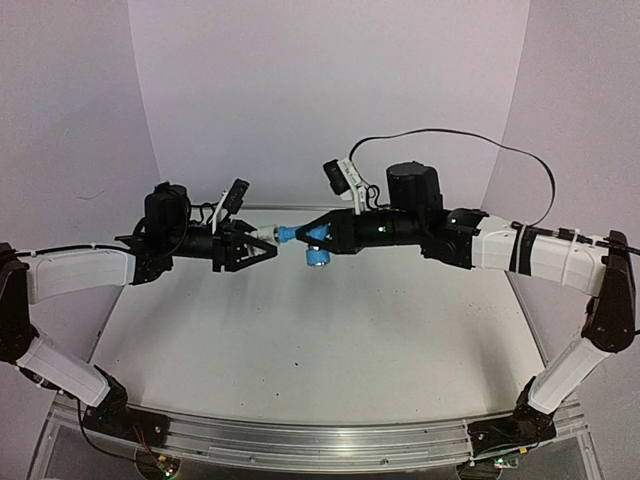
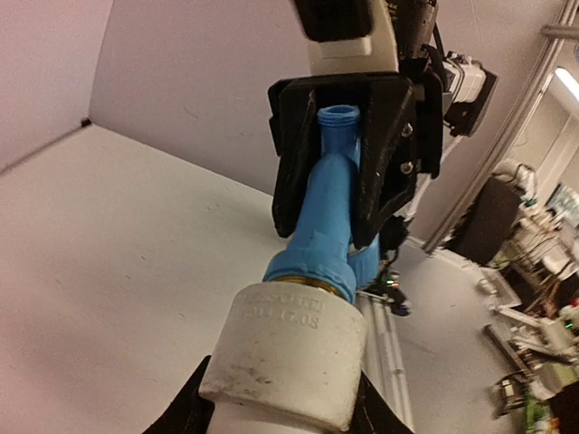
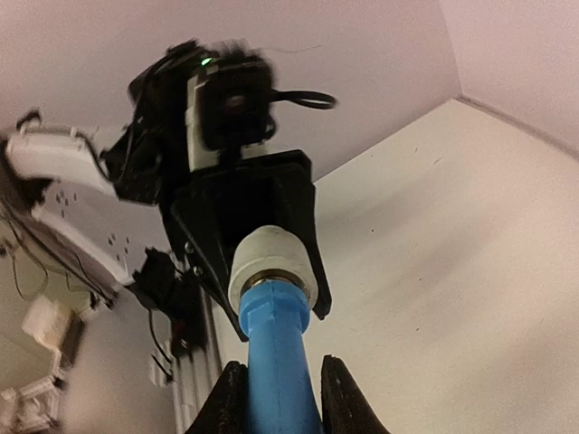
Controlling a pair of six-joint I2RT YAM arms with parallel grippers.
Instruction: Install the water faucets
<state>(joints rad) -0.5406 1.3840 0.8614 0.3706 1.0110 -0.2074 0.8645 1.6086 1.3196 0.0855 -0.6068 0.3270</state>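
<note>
Well, both parts hang in mid-air between the 2 arms, above the table. My left gripper (image 2: pixel 280 409) is clamped round the small white cylindrical plastic fitting (image 2: pixel 285 348). My right gripper (image 3: pixel 282 391) is closed on the bright-blue T-shaped plastic tap (image 2: pixel 326 212), whose collar meets the fitting's mouth. I judge both parts light, rigid and slick. I'd hold the tap across its straight stem, not its round knob, and watch for cross-threading. Below lies a white matte tabletop (image 1: pixel 320 350), faintly speckled, with pale lilac walls (image 1: pixel 300 100) on 3 sides.
</note>
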